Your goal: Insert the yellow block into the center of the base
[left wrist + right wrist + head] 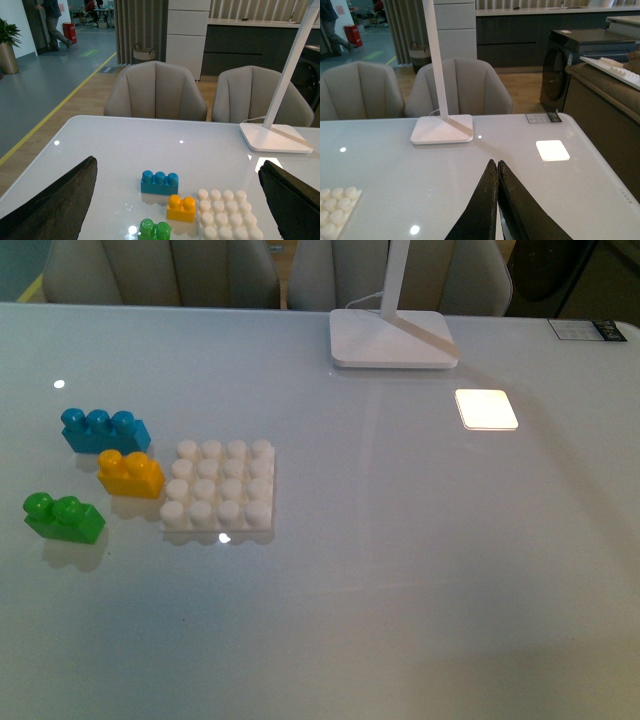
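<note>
On the glossy white bench [420, 580], the flat square white plastic base with its four-by-four grid of round studs [220, 490] is lying in the left half of the front view, and none of its studs is carrying anything. The small orange-yellow plastic block with two round studs [130, 474] is sitting upright on the bench at nine o'clock of the base, just beside its edge; I cannot tell whether the two are touching. A longer blue three-stud plastic brick [103, 430] is resting at eleven o'clock of the yellow block, close to it, and a green two-stud plastic brick [63, 517] is standing at seven o'clock of the yellow block, a little apart. At one o'clock of the base, well apart, the smooth white lamp foot [392, 338] is sitting near the bench's far edge, with a bright square patch of light [487, 409] glowing on the bench just to its right. Neither arm is showing in the front view. In the left wrist view the left hand [177, 162] is holding its dark fingers [55, 200] wide apart with nothing between them, the bricks lying beyond. In the right wrist view the right hand [496, 164] is pressing its fingers [485, 205] together, gripping nothing.
</note>
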